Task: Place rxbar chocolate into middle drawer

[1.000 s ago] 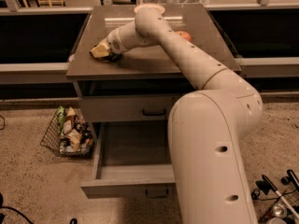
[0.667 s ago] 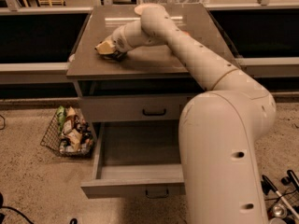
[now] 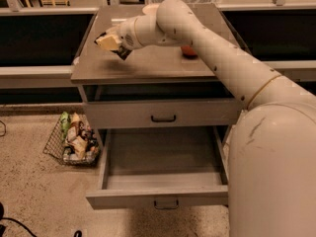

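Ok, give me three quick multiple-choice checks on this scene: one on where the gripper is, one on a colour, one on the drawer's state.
1. Where is the gripper?
A. Over the left part of the cabinet top
B. Down at floor level
C. Behind the cabinet

2. What colour is the handle on the upper drawer front?
A. Red
B. Black
C. White

3. What state is the middle drawer in?
A. Pushed fully shut
B. Lifted out and lying on the floor
C. Pulled open

Answers:
1 A: the gripper hangs above the left side of the cabinet top, well above both drawers.
2 B: the handle is a dark loop against the grey front.
3 C: the drawer's grey box interior shows below the upper drawer front.
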Tool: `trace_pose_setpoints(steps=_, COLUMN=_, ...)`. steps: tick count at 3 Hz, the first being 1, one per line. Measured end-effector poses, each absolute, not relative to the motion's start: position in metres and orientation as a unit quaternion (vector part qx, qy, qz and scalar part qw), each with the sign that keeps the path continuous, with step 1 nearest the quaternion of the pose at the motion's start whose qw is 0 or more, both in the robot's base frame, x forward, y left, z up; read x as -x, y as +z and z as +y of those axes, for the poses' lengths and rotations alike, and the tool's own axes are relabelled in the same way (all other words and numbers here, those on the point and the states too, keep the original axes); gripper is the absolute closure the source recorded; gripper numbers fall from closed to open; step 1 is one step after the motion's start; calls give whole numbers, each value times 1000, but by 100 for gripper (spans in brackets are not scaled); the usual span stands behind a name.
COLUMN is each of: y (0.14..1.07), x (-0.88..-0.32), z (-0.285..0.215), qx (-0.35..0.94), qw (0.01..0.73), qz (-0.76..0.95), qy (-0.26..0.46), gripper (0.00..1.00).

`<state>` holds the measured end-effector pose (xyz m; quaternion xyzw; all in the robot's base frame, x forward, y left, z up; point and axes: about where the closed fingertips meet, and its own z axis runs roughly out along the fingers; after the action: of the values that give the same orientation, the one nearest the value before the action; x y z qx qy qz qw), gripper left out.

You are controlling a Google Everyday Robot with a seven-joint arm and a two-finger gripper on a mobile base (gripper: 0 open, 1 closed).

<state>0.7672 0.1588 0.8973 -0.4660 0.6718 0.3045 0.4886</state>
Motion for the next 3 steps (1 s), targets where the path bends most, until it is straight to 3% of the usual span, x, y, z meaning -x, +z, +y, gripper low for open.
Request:
trace_pose_setpoints(steps=1, y=897, x=-768, z=159, qx=466, qw=488, qz=672, qy=304, gripper=100)
trace_pose_setpoints(steps=3, y=889, x=-682, z=197, qx=538, qw=442, qz=630, qy=344, gripper=100)
